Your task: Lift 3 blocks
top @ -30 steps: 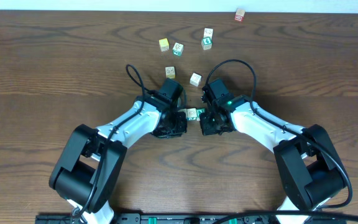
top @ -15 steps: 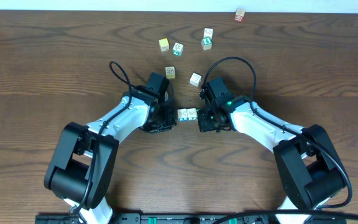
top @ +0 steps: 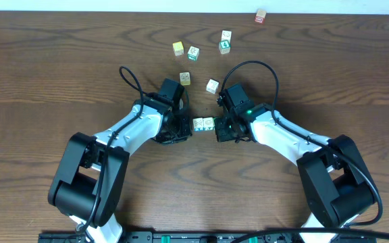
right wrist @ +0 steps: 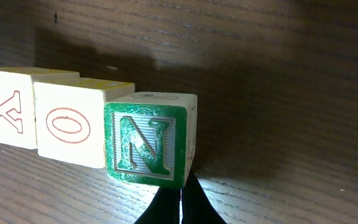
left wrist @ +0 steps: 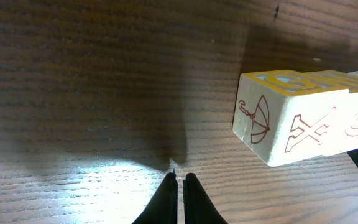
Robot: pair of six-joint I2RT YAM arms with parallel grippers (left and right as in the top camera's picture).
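3 blocks [top: 203, 123] sat touching in a row at bench [top: 59, 74] centre: X block [left wrist: 278, 124], O block [right wrist: 70, 127], green N block [right wrist: 148, 146]. L hand [left wrist: 179, 186] at their 9 o'clock, fingers together, empty; R hand [right wrist: 180, 198] at 3 o'clock, likewise pinched together, empty, tips by N. I judged them light, stiff wood, smooth faces, prob slippery; squeeze the row's end faces. Bench flat, wood-grain. Nearest spare cube [top: 212, 86] at 12 o'clock, apart.

Wooden table [top: 46, 67] with scattered cubes [top: 193, 52]
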